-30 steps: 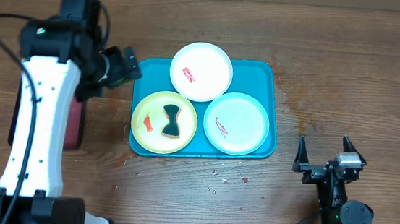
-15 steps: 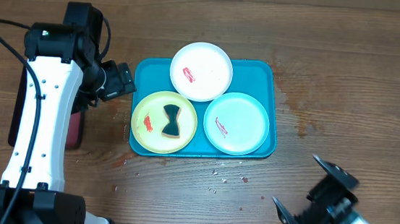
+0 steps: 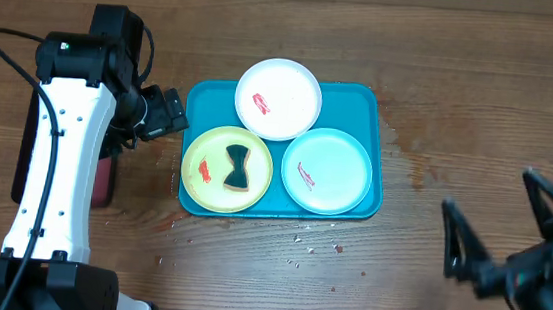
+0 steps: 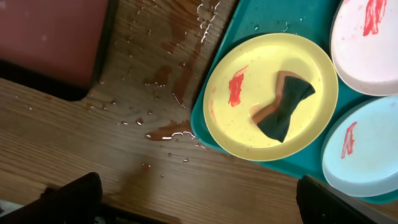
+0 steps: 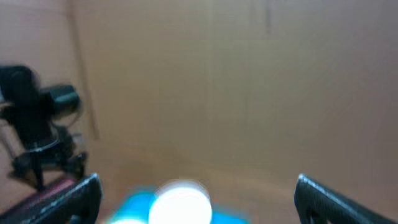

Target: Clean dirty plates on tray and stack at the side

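Observation:
The turquoise tray (image 3: 371, 108) holds three plates. The white plate (image 3: 288, 86) at the back has a red smear. The yellow-green plate (image 3: 212, 149) at front left has a red smear and a dark bow-shaped sponge (image 3: 237, 166) on it. The mint plate (image 3: 341, 161) at front right has a red smear. My left gripper (image 3: 165, 113) is open and empty, just left of the tray; its view shows the yellow-green plate (image 4: 249, 134) and sponge (image 4: 285, 104). My right gripper (image 3: 506, 230) is open and empty, raised at the right front, blurred.
A black-rimmed pinkish-red tray (image 3: 104, 175) lies at the left under the left arm, and shows in the left wrist view (image 4: 43, 37). Water drops and a reddish puddle (image 4: 168, 132) wet the table beside the turquoise tray. Crumbs (image 3: 314, 244) lie in front of it.
My right arm has risen from its low rest at the front right and swung up towards the camera, gripper open. My left gripper has drawn back slightly to the left.

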{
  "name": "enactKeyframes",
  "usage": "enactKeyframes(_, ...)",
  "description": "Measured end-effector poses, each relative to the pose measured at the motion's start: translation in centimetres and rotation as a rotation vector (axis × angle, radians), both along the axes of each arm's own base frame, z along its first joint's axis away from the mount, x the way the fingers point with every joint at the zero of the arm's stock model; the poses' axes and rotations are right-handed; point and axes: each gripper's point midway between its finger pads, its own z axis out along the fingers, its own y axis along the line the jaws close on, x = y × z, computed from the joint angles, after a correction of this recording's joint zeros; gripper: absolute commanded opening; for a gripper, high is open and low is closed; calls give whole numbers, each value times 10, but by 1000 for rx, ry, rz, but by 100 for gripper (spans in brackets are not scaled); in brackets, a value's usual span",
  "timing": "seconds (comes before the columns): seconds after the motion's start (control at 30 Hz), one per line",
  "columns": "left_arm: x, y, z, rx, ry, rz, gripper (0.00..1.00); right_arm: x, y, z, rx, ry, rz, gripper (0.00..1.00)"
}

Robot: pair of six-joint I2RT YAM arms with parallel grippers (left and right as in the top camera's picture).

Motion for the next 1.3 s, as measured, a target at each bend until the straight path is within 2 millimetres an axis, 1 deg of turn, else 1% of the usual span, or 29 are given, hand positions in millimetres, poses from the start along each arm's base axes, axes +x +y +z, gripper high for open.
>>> enactKeyframes(0.07,1,-2,0,-11,-4,-1,100,16,1,-8,-33,179,9,100)
enactKeyframes(0.13,2,-4,0,-24,-10,-3,100,36,10,-14,-37,317,65,100)
enactKeyframes(0.17,3,-5,0,-30,-12,-3,100,47,20,-18,-20,391,123,100)
enactKeyframes(0.23,3,-7,0,-39,-13,-4,100,60,39,-25,38,503,239,100)
enactKeyframes(0.27,3,-8,0,-41,-13,-6,99,68,52,-32,88,577,325,85)
enactKeyframes(0.3,3,-9,0,-44,-12,-10,100,74,60,-36,115,612,377,74)
enactKeyframes(0.37,3,-12,0,-48,-13,-18,100,87,76,-48,184,704,482,57)
enactKeyframes(0.43,3,-15,0,-51,-13,-26,100,99,88,-62,226,794,530,51)
enactKeyframes(0.5,3,-17,0,-53,-13,-32,99,110,101,-85,227,902,500,50)
enactKeyframes(0.53,3,-18,0,-54,-14,-34,99,114,105,-95,216,942,472,53)
enactKeyframes(0.57,4,-19,0,-54,-16,-37,98,118,111,-107,190,980,430,60)
enactKeyframes(0.67,6,-20,1,-54,-27,-39,98,121,135,-139,87,1062,327,71)
enactKeyframes(0.77,9,-20,1,-54,-38,-39,98,121,165,-172,-11,1123,279,75)
enactKeyframes(0.8,9,-20,1,-54,-39,-39,98,124,175,-184,-33,1141,267,75)
enactKeyframes(0.93,9,-22,1,-55,-38,-46,98,146,209,-236,-94,1187,221,77)
enactKeyframes(0.97,9,-22,1,-55,-38,-46,98,151,216,-249,-108,1198,211,71)
enactKeyframes(1.0,9,-22,1,-54,-38,-46,98,154,221,-260,-122,1202,206,59)
enactKeyframes(1.03,9,-22,1,-54,-38,-46,98,157,227,-271,-137,1209,203,50)
enactKeyframes(1.07,9,-22,1,-55,-38,-46,98,159,234,-286,-146,1227,193,47)
enactKeyframes(1.2,9,-22,1,-54,-38,-46,98,162,246,-316,-183,1250,180,48)
enactKeyframes(1.3,9,-22,1,-54,-38,-46,99,166,249,-331,-202,1254,162,47)
